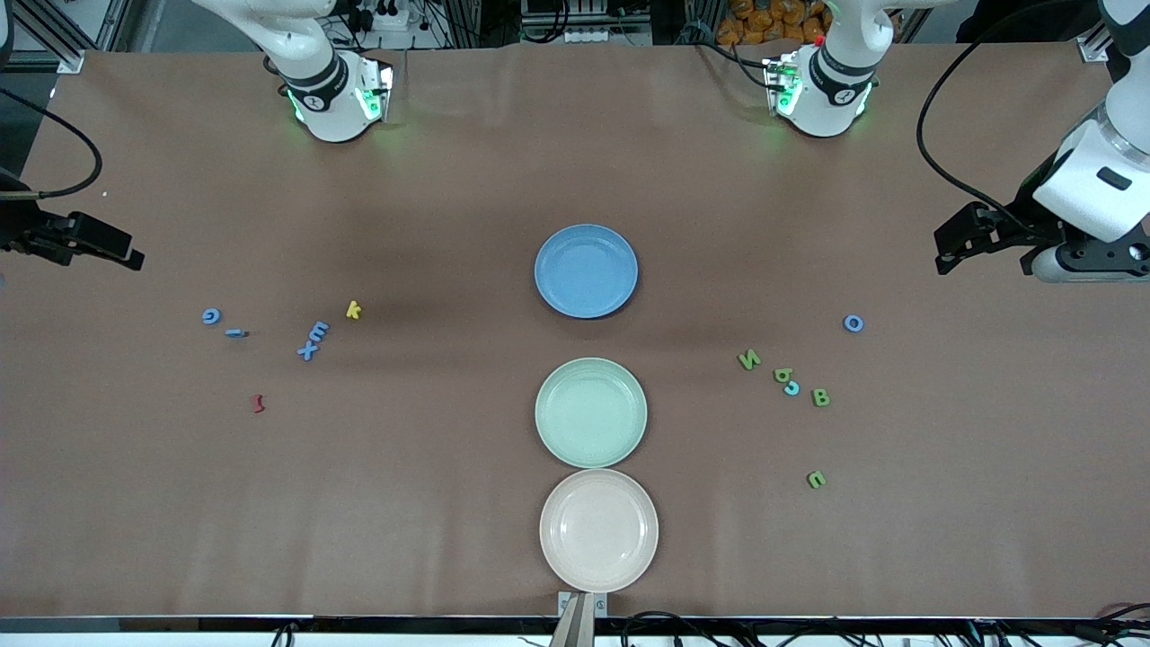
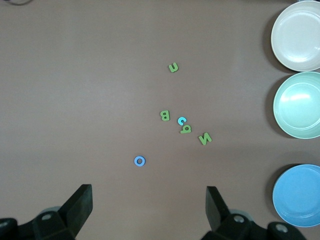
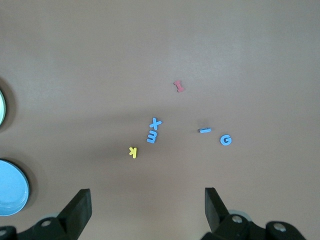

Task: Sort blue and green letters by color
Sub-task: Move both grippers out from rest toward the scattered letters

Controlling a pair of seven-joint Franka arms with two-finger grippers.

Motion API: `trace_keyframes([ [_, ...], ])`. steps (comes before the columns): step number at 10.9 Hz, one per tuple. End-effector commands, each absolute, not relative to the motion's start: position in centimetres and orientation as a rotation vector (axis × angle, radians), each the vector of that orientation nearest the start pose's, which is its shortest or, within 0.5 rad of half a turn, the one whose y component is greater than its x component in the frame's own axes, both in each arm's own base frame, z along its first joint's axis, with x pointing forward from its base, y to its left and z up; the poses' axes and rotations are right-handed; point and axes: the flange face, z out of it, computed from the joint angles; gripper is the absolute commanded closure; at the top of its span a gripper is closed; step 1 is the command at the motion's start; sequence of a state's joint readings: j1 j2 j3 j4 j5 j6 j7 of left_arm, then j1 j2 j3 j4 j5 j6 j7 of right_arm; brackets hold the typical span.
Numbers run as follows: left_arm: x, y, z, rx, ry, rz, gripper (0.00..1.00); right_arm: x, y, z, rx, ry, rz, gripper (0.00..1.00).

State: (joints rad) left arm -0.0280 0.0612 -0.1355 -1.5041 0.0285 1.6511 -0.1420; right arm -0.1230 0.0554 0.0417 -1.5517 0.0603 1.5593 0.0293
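Inventory, from the right arm's end of the table to the left arm's end (front view order).

1. Right gripper (image 1: 130,259): hung over bare table at the right arm's end, fingers (image 3: 80,207) spread wide, nothing in them. Arm waited.
2. Blue G (image 1: 210,315), flat on table.
3. Blue bar letter (image 1: 234,332), just beside the G; long axis ran along the table's length.
4. Dark red letter (image 1: 259,403), nearer the front camera than the blue grp; long axis roughly toward the camera.
5. Blue X (image 1: 307,351) and blue E (image 1: 317,331): touching, pair lined up on a slant.
6. Yellow k (image 1: 353,309), near the E, apart from it.
7. Plates, mid-table, in a row toward the camera: blue plate (image 1: 586,270), green plate (image 1: 590,412), beige plate (image 1: 598,529) (last two almost touching). Round, smooth, glossy, shallow rims.
8. Green N (image 1: 749,359), tilted.
9. Green b-shape (image 1: 782,374) touching small cyan c (image 1: 791,388).
10. Green B (image 1: 820,397), just beside the c.
11. Green n (image 1: 816,479), alone, nearest the camera of this grp.
12. Blue O (image 1: 853,323), ring shape, farthest from the camera of this grp.
13. Left gripper (image 1: 952,247): over bare table at the left arm's end, fingers (image 2: 82,205) wide apart, empty. Arm waited.

Letters: chunky, matte. Surface: brown matte cover (image 1: 449,180), faint creases.
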Motion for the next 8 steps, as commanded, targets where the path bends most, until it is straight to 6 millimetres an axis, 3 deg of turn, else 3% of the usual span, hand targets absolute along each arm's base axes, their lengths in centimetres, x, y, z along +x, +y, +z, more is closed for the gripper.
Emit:
trace_keyframes([
  [1, 57.4, -8.9, 63.5, -3.119, 0.120, -0.144, 0.00, 56.2, -4.0, 60.3, -3.135, 0.166, 0.079, 0.00],
  [3, 57.6, -9.1, 63.0, -3.119, 0.130, -0.132, 0.00, 56.2, -4.0, 60.3, -3.135, 0.171, 0.079, 0.00],
  [6, 60.0, -10.4, 57.8, -3.141, 0.157, -0.055, 0.00, 56.2, -4.2, 60.3, -3.131, 0.183, 0.082, 0.00],
  [8, 62.2, -10.9, 53.1, -3.141, 0.192, -0.061, 0.00, 56.1, -4.1, 60.1, -3.124, 0.190, 0.096, 0.00],
])
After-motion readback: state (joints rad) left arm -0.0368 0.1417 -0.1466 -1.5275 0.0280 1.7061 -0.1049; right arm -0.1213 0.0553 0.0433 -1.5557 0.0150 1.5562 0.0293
